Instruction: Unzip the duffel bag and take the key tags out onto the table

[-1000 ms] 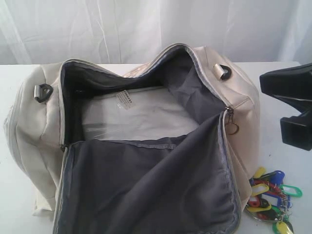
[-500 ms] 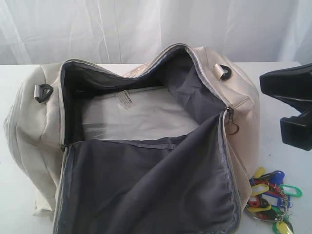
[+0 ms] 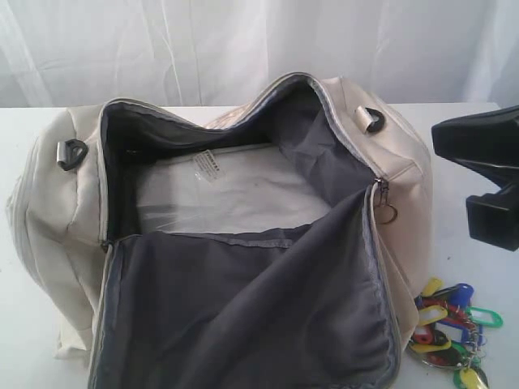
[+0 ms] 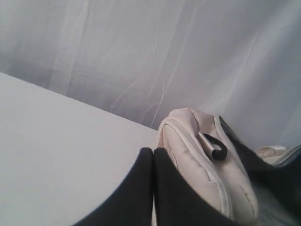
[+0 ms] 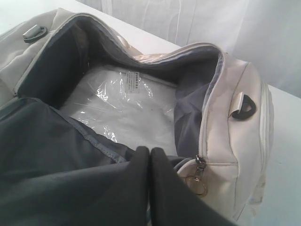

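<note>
Exterior view looks down on the duffel bag [image 3: 243, 308]; both wrist views share it from close.

The duffel bag [image 3: 405, 186], cream fabric with dark grey lining [image 3: 243, 316], is seen lying on the white desk [image 3: 486, 275]. Its main zip is undone and its top flap is folded down toward the camera, lining upward. A black D-ring [image 3: 71, 152] is fixed near each end, and a metal ring zipper pull [image 3: 388, 213] hangs at the right end. The key tags [image 3: 448, 324], a bunch in yellow, red, green, blue and black, are laid on the desk just beside the bag's right front corner, outside it.
</note>
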